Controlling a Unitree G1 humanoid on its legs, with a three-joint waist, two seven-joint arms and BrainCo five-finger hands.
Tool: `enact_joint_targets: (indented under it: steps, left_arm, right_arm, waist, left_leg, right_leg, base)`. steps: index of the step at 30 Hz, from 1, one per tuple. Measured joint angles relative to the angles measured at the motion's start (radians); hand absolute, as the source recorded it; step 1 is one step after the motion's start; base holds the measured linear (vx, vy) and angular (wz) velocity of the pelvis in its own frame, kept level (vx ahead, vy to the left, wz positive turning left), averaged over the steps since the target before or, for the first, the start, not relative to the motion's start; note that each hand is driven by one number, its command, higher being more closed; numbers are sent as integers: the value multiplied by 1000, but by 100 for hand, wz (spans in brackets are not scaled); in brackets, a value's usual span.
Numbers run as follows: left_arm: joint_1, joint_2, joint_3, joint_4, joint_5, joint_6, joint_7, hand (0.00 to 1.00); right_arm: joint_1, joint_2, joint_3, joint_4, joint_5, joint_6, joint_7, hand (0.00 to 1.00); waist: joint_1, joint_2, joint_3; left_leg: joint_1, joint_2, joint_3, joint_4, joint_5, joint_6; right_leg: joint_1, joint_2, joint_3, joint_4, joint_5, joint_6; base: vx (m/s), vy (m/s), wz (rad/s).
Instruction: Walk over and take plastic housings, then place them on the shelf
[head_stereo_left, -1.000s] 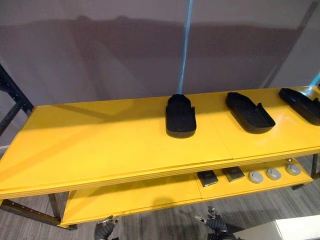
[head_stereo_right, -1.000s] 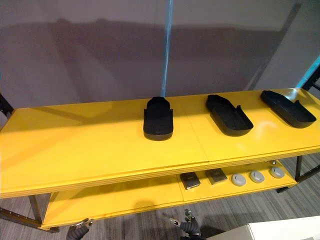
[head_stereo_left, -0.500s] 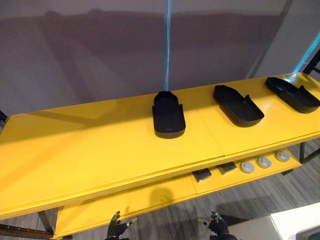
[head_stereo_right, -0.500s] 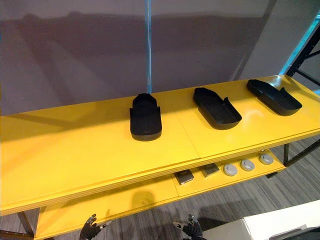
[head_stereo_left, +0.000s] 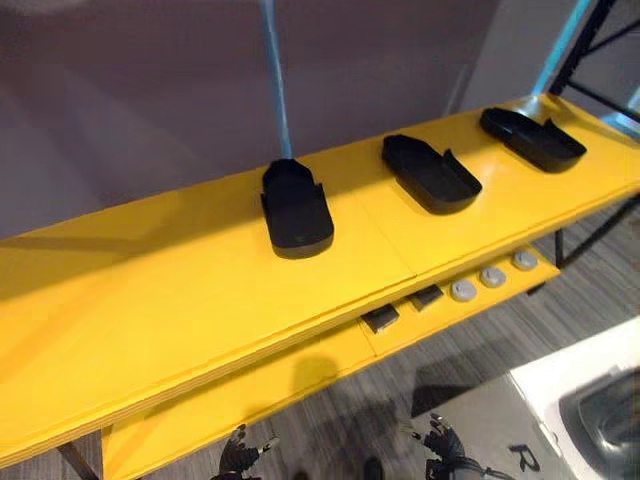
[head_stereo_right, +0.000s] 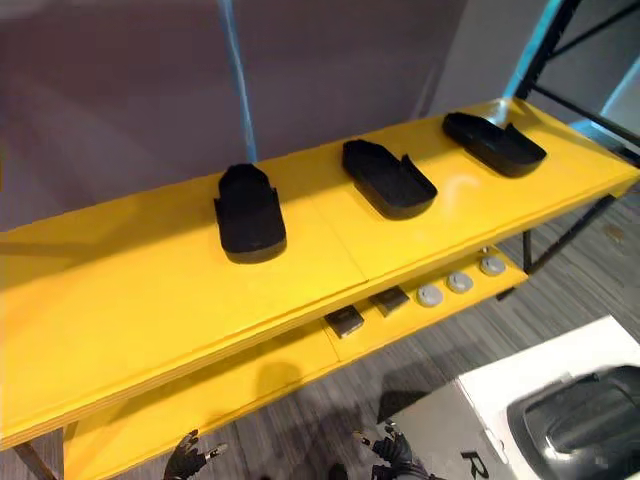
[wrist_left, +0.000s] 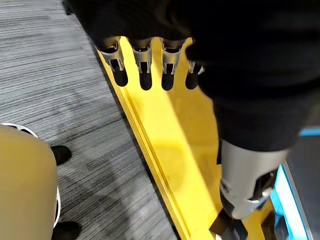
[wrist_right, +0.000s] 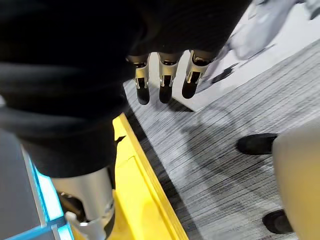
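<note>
While both are held low over the grey floor, the left hand (head_stereo_left: 238, 462) and the right hand (head_stereo_left: 440, 462) are seen empty. Their fingers (wrist_left: 144, 70) are shown straight and slack in the wrist views, with nothing grasped. Three black plastic housings (head_stereo_left: 296, 210) are laid well apart along the top board of the yellow shelf (head_stereo_left: 150, 300). A dark moulded piece (head_stereo_right: 575, 420) on a white surface (head_stereo_right: 540, 365) is shown more fully in the right eye view.
</note>
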Motion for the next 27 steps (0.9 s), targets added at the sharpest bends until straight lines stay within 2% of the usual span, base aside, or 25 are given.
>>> enact_joint_targets:
  steps: [2,5,6,8,10,11,12,13,14,16,20,23,25,27]
  left_arm:
    - [-20,2,-2,0,0,-1,1,0]
    - [-91,19,-35,-2,2,-2,0,0]
    - [-103,19,-39,-3,2,-3,1,0]
    - [-117,16,-41,-12,3,-5,1,0]
    - [-110,21,-39,-13,2,-6,3,0]
    - [-102,29,-39,-13,2,-6,4,0]
    - [-100,32,-38,-12,2,-6,5,0]
    - [-104,39,-37,-11,1,-5,6,0]
    - [-109,30,-40,-8,1,-4,7,0]
    - [-131,12,-45,12,1,-4,5,0]
    - [-133,6,-78,43,1,-5,6,0]
    - [-126,2,-77,50,1,-5,6,0]
    - [-120,-3,-75,68,0,-4,7,0]
    - [-115,-8,-75,69,-2,-5,7,0]
  right_arm:
    - [1,0,20,-32,-20,2,0,0]
    - [17,3,53,-91,-43,2,0,0]
    - [17,3,59,-92,-43,3,0,0]
    - [40,11,59,-92,-44,7,1,0]
    - [42,9,58,-81,-47,7,0,0]
    - [36,9,59,-70,-49,7,0,0]
    - [28,8,60,-62,-52,7,1,0]
    - [-1,0,71,-46,-58,7,-1,0]
    - [-31,-20,87,-40,-62,7,-5,0]
    - [-46,-38,85,-26,-62,7,-20,0]
    - [-30,-63,68,-4,-61,7,-38,0]
    - [-32,-73,51,-2,-61,7,-39,0]
    - [-33,-72,36,6,-61,7,-39,0]
    - [-28,-72,35,6,-61,7,-39,0]
  waist:
    - [2,-9,15]
    - [-1,-22,30]
    - [-1,-22,31]
    - [-1,-18,36]
    - [1,-27,28]
    - [5,-38,21]
    - [11,-52,13]
    - [30,-62,5]
    - [30,-43,5]
    - [22,-23,19]
    - [14,-19,28]
    - [13,-15,39]
    - [21,-10,46]
    - [19,3,52]
  left_leg:
    - [-21,7,32,35,-19,4]
    - [-123,21,51,136,-45,27]
    - [-139,25,55,142,-43,33]
    - [-143,35,45,156,-38,38]
    - [-140,43,48,157,-27,34]
    - [-146,44,57,159,-15,26]
    - [-157,45,70,166,-10,20]
    - [-190,54,96,172,6,8]
    - [-218,70,97,154,24,-4]
    - [-215,100,95,123,67,-20]
    - [-157,124,86,105,87,-39]
    - [-155,121,-25,141,83,-44]
    - [-143,117,-115,190,52,-76]
    - [-103,119,-152,196,9,-74]
  right_leg:
    - [-40,0,31,44,-5,8]
    - [-131,-6,52,123,-10,18]
    - [-151,-8,49,161,-31,28]
    - [-202,-33,-34,478,-155,22]
    - [-154,-74,-103,577,-202,45]
    - [-103,-117,-152,545,-226,82]
    - [-84,-137,-175,488,-241,98]
    - [-72,-123,-204,359,-255,91]
    - [-41,-83,-209,222,-226,39]
    - [-11,-38,-205,121,-158,-4]
    - [4,-8,-156,126,-148,-15]
    - [-29,-2,-74,164,-148,-19]
    - [-58,6,28,199,-149,-19]
    - [-65,23,106,206,-153,-9]
  base:
    - [-143,49,-56]
    - [-112,28,-16]
    - [-107,-2,9]
    - [-52,-50,16]
    - [-3,-142,1]
    - [1,-184,-17]
    - [-36,-203,-54]
    - [-68,-231,-81]
    - [-81,-237,-73]
    - [-101,-163,-37]
    - [-115,-88,-38]
    - [-121,-43,-81]
    - [-121,21,-130]
    - [-93,95,-120]
